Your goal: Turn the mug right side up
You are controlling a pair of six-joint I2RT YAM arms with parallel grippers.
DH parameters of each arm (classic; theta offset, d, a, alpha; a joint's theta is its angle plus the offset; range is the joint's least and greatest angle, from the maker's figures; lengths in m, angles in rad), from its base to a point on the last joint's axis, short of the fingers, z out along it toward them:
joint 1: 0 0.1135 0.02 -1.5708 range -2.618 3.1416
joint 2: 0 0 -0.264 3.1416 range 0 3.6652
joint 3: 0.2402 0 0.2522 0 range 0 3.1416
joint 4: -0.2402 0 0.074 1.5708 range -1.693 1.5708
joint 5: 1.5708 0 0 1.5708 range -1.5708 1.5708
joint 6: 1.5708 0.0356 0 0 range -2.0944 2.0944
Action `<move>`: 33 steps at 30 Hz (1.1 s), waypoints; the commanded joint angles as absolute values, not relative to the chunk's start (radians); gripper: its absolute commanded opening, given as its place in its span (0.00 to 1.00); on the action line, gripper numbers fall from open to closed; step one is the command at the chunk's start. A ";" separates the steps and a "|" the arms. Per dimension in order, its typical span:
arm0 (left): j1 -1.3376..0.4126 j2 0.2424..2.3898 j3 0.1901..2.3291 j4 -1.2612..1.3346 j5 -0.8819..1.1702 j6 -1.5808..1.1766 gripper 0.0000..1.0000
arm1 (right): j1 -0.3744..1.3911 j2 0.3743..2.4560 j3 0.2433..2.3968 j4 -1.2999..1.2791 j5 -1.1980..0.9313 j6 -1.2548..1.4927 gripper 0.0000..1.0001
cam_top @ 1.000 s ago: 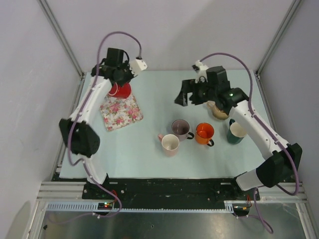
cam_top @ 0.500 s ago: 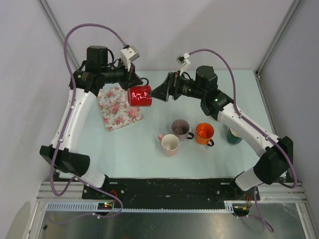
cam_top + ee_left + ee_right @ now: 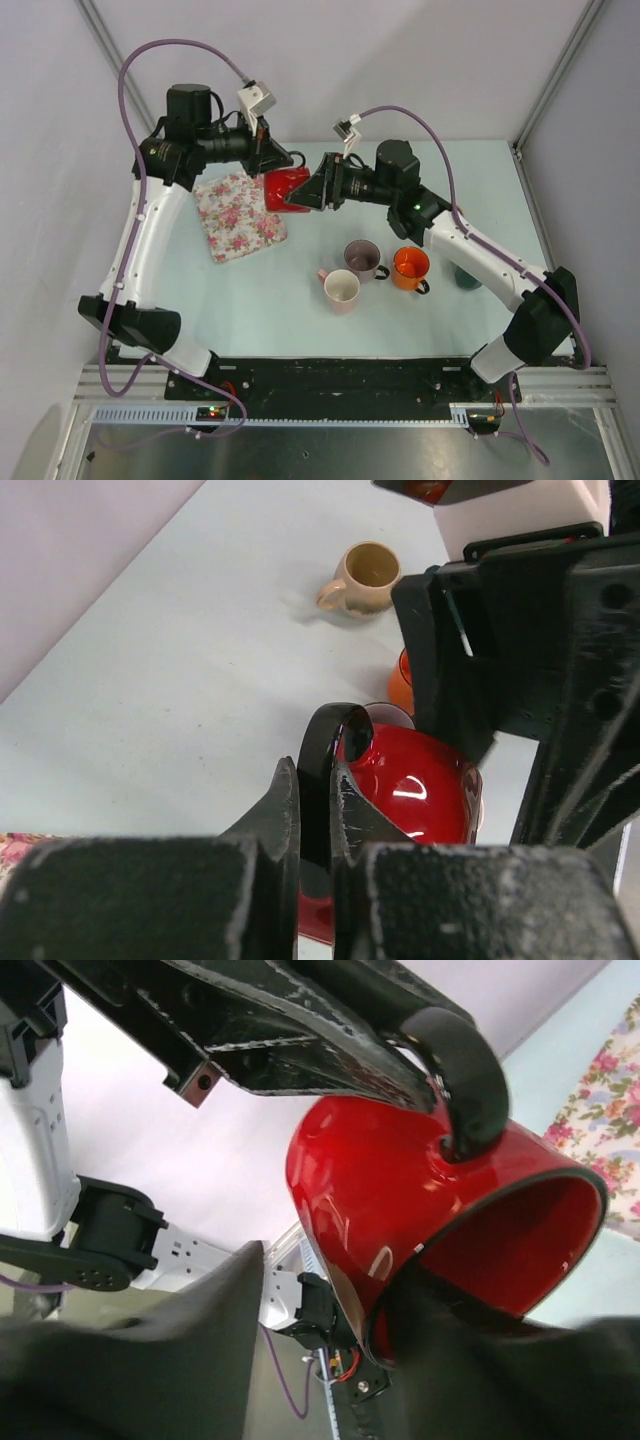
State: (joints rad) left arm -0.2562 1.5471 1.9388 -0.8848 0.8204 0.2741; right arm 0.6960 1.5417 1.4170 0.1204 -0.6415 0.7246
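Two grippers on the mug [image 3: 283, 187], sideways in mid-air: my left gripper [image 3: 318, 780] clamped on its handle [image 3: 335, 725], right gripper [image 3: 335, 1290] apart astride the rim [image 3: 520, 1185]. Risk: releasing left early drops it.

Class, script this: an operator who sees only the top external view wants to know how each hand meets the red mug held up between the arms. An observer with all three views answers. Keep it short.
Operator: From above, the red mug hangs between both hands. What exactly is the left hand gripping?
Observer: The left wrist view shows the left hand shut on the black handle, not on the body.
Operator: And the right hand, has it got hold?
Observer: In the right wrist view, the right hand is open, with the mug's black rim between its two fingers. A gap shows beside the outer finger.
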 commanded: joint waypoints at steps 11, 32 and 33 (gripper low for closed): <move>-0.255 1.486 1.905 -0.868 0.479 0.327 0.98 | 0.654 1.415 1.418 -0.235 -0.326 0.574 0.00; -0.198 1.498 1.482 -0.838 0.184 0.347 1.00 | -0.252 1.567 1.594 -0.921 0.091 0.255 0.00; -0.198 1.499 1.471 -0.832 0.182 0.344 1.00 | -0.278 1.597 1.595 -0.927 0.078 0.252 0.00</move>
State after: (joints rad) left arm -0.2047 1.4990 1.5005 -0.8783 0.1772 0.3744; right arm -0.2058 1.5047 1.5356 -0.9176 0.1120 0.2970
